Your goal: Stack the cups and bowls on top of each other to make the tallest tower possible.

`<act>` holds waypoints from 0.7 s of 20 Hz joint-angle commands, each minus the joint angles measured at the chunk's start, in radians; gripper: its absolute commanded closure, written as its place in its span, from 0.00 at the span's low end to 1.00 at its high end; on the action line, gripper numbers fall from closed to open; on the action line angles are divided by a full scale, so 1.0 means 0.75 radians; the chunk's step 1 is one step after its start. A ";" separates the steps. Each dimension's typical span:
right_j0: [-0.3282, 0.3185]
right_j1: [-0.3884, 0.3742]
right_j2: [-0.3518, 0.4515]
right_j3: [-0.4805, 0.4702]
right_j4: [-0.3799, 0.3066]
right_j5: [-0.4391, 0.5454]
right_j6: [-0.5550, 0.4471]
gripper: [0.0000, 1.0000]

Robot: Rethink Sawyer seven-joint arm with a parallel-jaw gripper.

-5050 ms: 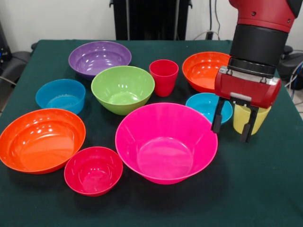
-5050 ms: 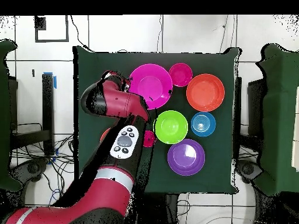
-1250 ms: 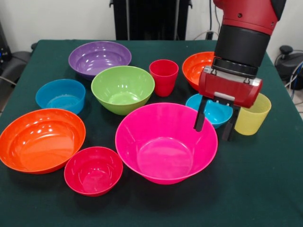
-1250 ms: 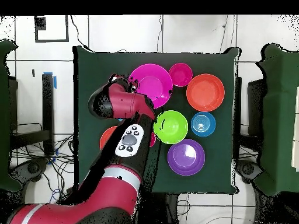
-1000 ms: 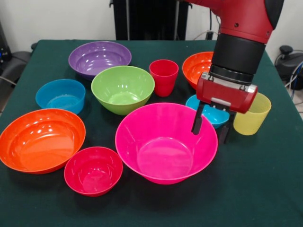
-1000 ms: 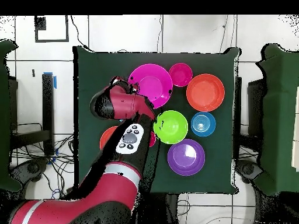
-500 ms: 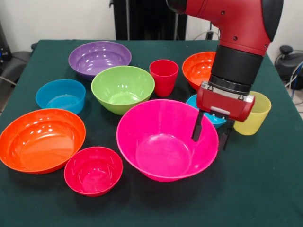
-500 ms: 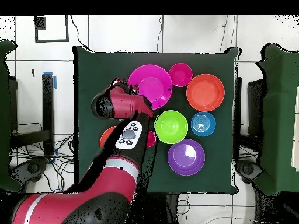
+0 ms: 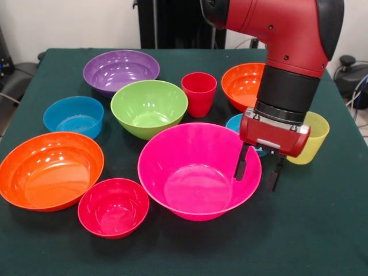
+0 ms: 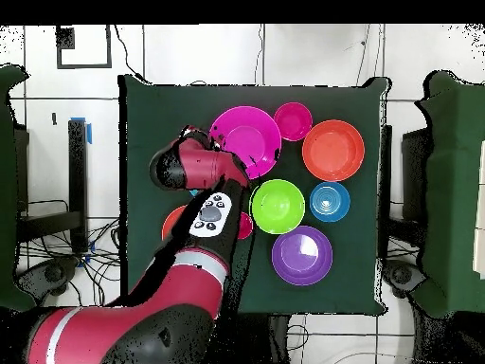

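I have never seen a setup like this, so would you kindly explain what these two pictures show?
The red and black machine is a robot arm; its gripper is the two-fingered clamp at the end. One picture looks across the table, the other straight down from above. On the green cloth lie plastic bowls: a big pink bowl, two orange, one green, one purple, two blue, one small red. There are also a red cup and a yellow cup. The gripper's fingers straddle the pink bowl's rim, one inside, one outside; whether they pinch it I cannot tell.
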 commanded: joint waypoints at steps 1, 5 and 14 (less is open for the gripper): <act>-0.047 -0.061 0.188 0.035 -0.124 0.154 -0.064 0.00; -0.033 -0.048 0.161 0.042 -0.133 0.140 -0.053 0.00; -0.048 -0.050 0.176 0.045 -0.171 0.163 -0.071 1.00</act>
